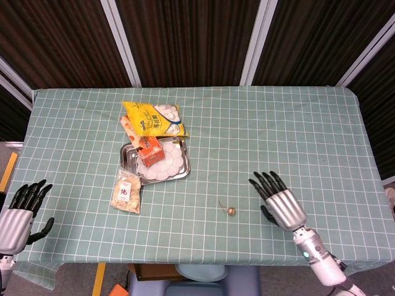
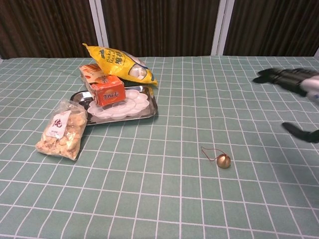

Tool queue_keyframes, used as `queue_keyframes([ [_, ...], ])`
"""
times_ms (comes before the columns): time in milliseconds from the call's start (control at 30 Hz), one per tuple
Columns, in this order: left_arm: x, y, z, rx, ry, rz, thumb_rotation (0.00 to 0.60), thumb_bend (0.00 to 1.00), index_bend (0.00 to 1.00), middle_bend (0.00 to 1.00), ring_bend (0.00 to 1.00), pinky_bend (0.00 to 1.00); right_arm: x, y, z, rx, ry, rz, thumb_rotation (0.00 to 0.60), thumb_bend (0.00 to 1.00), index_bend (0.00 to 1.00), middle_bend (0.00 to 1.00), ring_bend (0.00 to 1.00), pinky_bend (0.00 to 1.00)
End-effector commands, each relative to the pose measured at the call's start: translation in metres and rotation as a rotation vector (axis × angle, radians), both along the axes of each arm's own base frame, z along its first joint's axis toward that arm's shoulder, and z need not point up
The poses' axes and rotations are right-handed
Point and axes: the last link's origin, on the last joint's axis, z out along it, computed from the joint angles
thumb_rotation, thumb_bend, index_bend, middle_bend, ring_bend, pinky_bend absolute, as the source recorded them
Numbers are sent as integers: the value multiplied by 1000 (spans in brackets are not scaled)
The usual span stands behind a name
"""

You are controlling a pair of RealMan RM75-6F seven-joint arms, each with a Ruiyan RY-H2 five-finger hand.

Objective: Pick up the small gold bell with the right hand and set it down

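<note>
The small gold bell (image 1: 231,211) (image 2: 223,161) lies on the green checked tablecloth with its thin red loop trailing to the left. My right hand (image 1: 281,201) (image 2: 294,84) hovers well to the right of it, fingers spread and holding nothing; the chest view catches only its fingers at the right edge. My left hand (image 1: 17,213) hangs open off the table's front left corner, seen only in the head view.
A metal tray (image 1: 129,161) (image 2: 151,112) holds a white plate and an orange box. A yellow snack bag (image 1: 152,118) (image 2: 119,62) leans on the box at the back. A clear bag of snacks (image 1: 126,191) (image 2: 62,130) lies left of the tray.
</note>
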Motion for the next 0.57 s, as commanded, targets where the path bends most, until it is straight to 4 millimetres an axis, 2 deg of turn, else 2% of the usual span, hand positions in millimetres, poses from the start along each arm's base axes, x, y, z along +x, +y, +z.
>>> queue_keyframes([
  [33, 0, 0, -1, 4, 7, -4, 600, 400, 0, 0, 0, 37, -18, 26, 39, -85, -21, -67, 600, 517, 0, 0, 0, 0],
  [100, 3, -3, -1, 10, 14, -17, 600, 401, 0, 0, 0, 35, -58, 60, 72, -224, 4, -183, 600, 477, 0, 0, 0, 0],
  [200, 4, -3, -1, 17, 15, -24, 600, 402, 0, 0, 0, 35, -84, 68, 77, -220, -10, -251, 600, 432, 0, 0, 0, 0],
  [333, 5, -1, -3, 12, 20, -35, 600, 402, 0, 0, 0, 35, -85, 68, 80, -215, 1, -226, 600, 378, 0, 0, 0, 0],
  [567, 4, 0, -5, 1, 27, -39, 600, 400, 0, 0, 0, 35, -84, 73, 77, -219, 20, -218, 600, 378, 0, 0, 0, 0],
])
